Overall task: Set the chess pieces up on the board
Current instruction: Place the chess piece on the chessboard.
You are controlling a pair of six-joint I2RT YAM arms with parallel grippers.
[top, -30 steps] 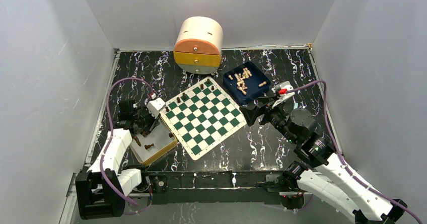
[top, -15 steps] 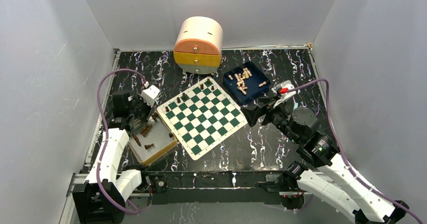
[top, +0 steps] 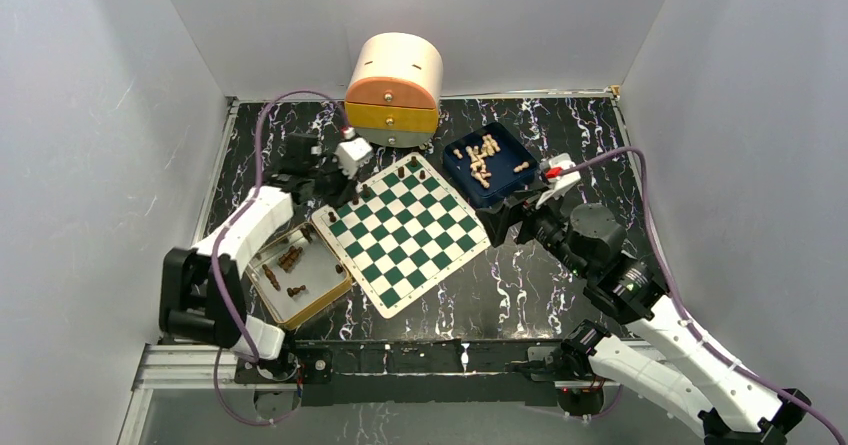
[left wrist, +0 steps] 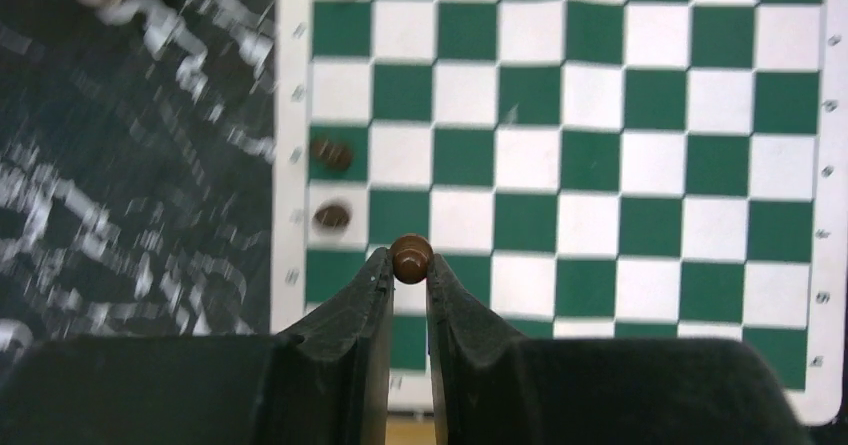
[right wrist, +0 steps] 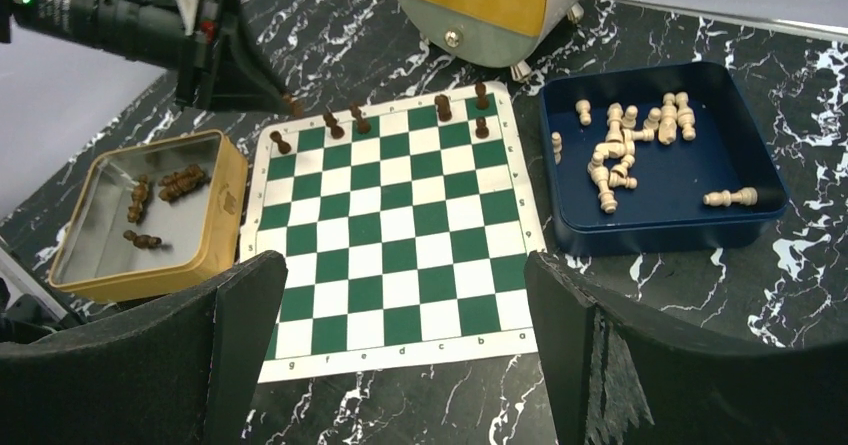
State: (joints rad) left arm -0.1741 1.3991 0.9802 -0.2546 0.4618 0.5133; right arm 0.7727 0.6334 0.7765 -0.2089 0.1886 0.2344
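Plainly the board (top: 405, 230) belongs to the nearer left gripper (left wrist: 408, 267). It hangs over the board's left edge, jaws clamped on a dark piece (left wrist: 411, 256) seen head-on, so upright, just beside two dark chessmen (left wrist: 331, 215) standing on the edge row. The right gripper (right wrist: 400, 295), off the board's right corner, gapes empty. Both wrist views show the held piece; the overhead view hides it.

green-white board (top: 405, 233), dark pieces (right wrist: 357, 119) along edge
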